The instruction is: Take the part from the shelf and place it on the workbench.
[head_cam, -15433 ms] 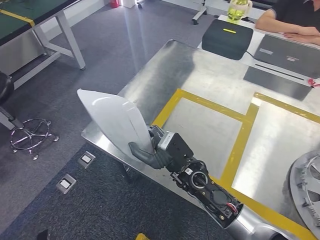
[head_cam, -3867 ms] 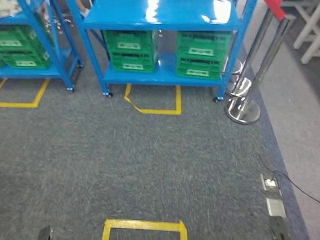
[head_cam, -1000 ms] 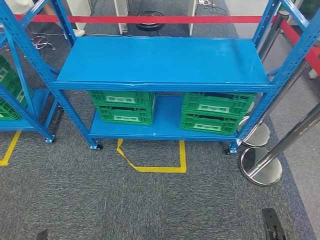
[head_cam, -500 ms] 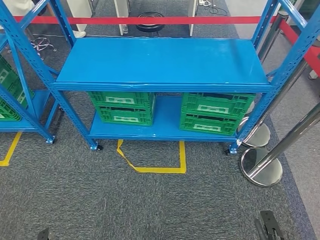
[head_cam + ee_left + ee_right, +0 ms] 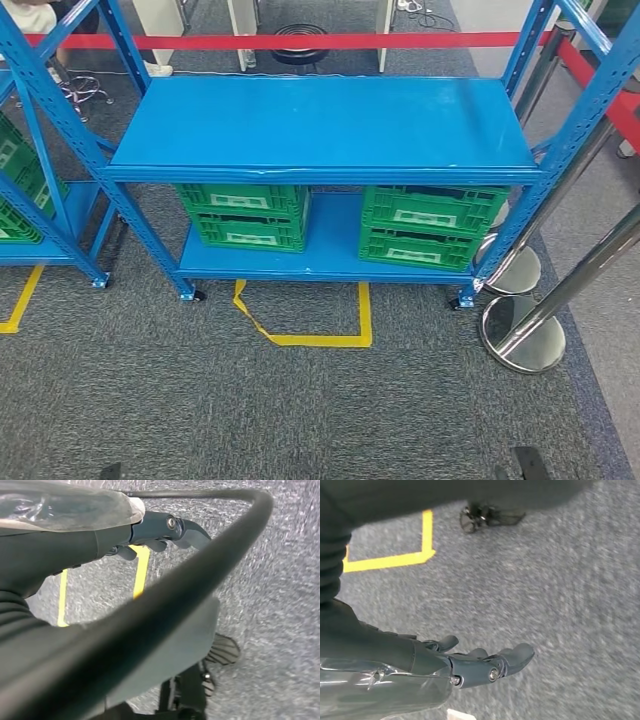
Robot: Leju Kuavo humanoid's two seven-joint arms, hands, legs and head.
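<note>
The left hand (image 5: 166,530) hangs over grey carpet (image 5: 279,580) with its fingers stretched out and apart, holding nothing; a strip of yellow floor tape (image 5: 141,570) lies on the carpet just beyond the fingers. The right hand (image 5: 478,665) also hangs over the carpet, fingers extended and spread, empty, with a corner of yellow tape on the floor well apart from its fingertips.

In the head view a blue metal shelf (image 5: 324,125) stands ahead of the robot, well away from both hanging hands. Its upper deck shows bare blue, and no part can be made out on it. On the lower deck two stacks of two green crates (image 5: 245,213) each sit side by side; their contents cannot be told. A red barrier tape (image 5: 302,40) runs behind the shelf, and two chrome stanchion bases (image 5: 521,335) stand at its right end.
</note>
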